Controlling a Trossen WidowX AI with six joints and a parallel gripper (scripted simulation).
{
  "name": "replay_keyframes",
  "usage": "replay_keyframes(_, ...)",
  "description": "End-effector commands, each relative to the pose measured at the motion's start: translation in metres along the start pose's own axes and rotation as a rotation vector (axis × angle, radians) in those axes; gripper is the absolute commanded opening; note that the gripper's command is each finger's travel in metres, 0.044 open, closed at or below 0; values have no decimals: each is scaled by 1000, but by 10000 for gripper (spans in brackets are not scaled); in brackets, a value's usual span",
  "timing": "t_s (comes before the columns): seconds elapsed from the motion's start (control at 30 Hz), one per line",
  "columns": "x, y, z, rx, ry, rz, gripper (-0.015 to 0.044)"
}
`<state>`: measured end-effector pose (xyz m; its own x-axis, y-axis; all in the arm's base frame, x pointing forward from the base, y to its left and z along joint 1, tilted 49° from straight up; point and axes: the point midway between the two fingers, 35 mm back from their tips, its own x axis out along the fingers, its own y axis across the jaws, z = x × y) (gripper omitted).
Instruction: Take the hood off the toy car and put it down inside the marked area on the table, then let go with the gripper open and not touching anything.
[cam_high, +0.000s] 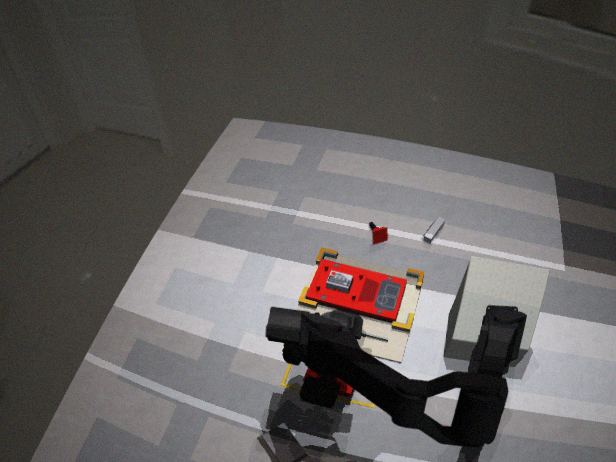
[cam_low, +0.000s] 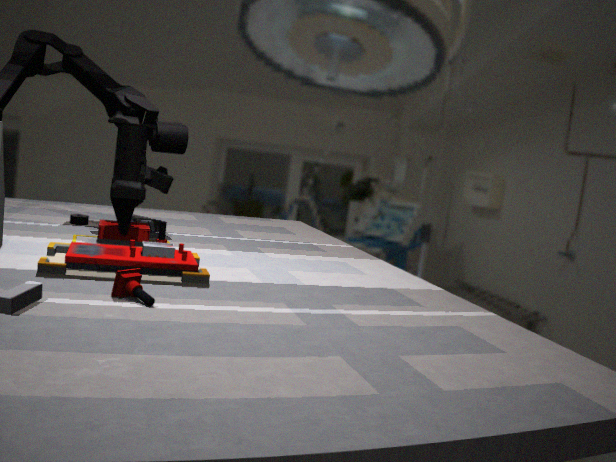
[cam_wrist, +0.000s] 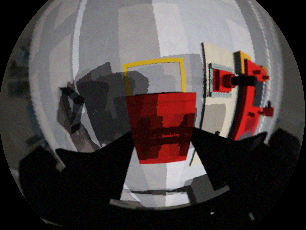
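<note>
I see my black gripper (cam_wrist: 161, 162) pinching the flat red hood (cam_wrist: 161, 128), low over the yellow marked square (cam_wrist: 153, 63). Right of it, the red toy car base (cam_high: 357, 291) sits on its cream tray (cam_high: 395, 347). My arm hides part of the square from the top.
</note>
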<state>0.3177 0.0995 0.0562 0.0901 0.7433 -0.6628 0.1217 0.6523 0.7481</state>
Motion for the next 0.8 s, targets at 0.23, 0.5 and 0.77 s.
replay_keyframes(0.23, 6, 1, -1, 3, 3, 5, 0)
replay_keyframes(0.5, 10, 1, -1, 3, 3, 5, 0)
replay_keyframes(0.77, 8, 0, 0, 0, 0, 2, 184)
